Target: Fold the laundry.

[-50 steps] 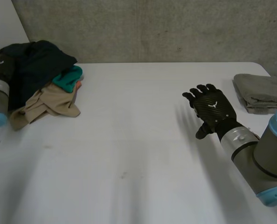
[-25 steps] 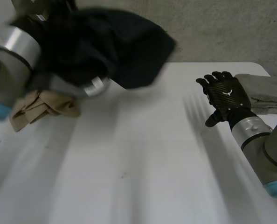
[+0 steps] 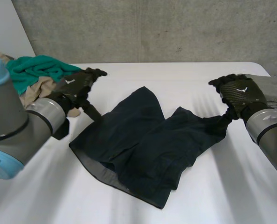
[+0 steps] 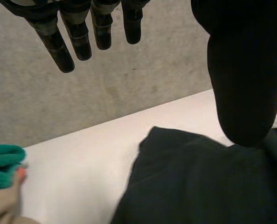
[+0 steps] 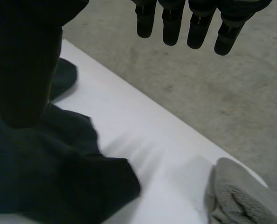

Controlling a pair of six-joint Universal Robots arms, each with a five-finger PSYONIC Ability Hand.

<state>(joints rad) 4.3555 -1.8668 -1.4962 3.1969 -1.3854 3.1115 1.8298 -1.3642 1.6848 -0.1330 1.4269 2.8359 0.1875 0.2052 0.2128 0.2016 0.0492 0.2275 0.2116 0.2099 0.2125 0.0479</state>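
Matt dark cloth garment [image 3: 143,144] on smooth wht table [image 3: 185,79].

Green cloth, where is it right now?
In the head view the green cloth lies at the far left of the table, on top of a beige garment, next to the robot's left hand.

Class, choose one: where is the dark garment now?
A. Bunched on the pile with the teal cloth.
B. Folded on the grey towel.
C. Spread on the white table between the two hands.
C: the dark garment lies spread on the table between the left hand and the right hand, clear of the teal cloth and the grey towel.
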